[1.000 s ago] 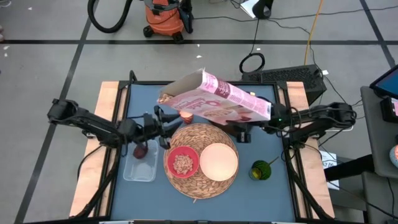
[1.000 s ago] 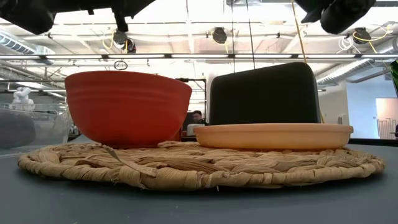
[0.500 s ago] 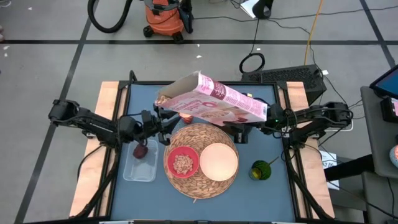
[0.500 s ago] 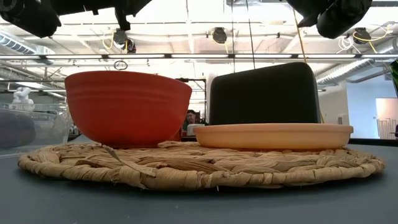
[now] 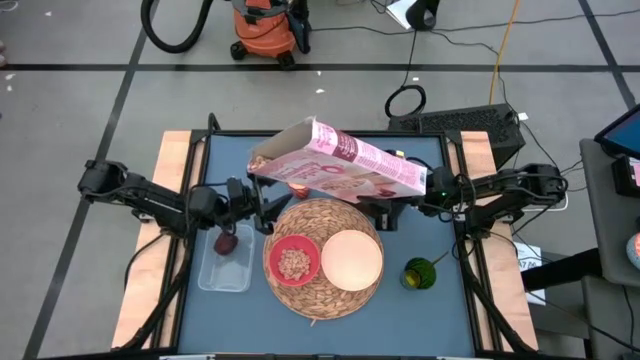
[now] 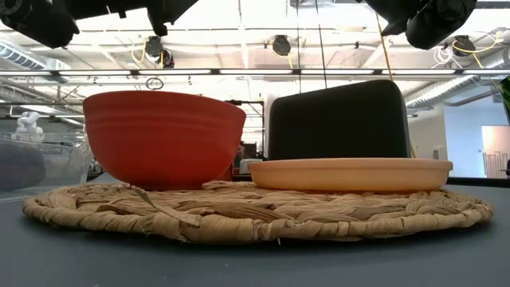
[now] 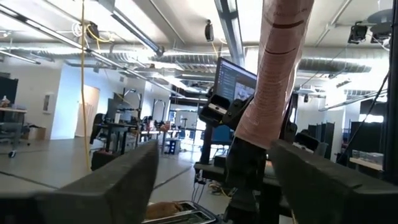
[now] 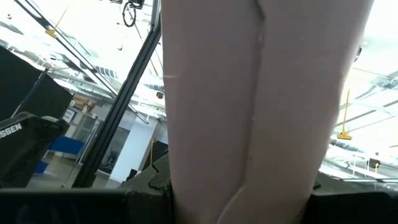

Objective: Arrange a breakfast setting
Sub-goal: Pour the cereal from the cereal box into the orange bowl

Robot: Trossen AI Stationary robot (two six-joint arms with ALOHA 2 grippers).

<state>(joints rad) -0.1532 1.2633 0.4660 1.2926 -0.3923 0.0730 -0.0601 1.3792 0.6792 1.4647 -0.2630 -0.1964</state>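
Note:
My right gripper is shut on a pink cereal box, which it holds above the far edge of the round straw mat. On the mat stand a red bowl with cereal in it and a cream plate. My left gripper is open and empty at the mat's far left edge, under the box's open end. A dark red fruit lies in a clear tub. Browned toast sits in a black toaster. No spoon is in view. My right gripper pinches the box's closed end between its two fingers. The fingers come in about level from the table's right side. The box is lifted clear and lies along the table's width, its open end pointing toward the left.
A green object lies on the table to the right of the mat. The toaster stands just beyond the plate, under the box. There is bare table in front of the mat.
My right gripper has gone a little toward the table's left with the cereal box, which stays lifted above the mat's far edge.

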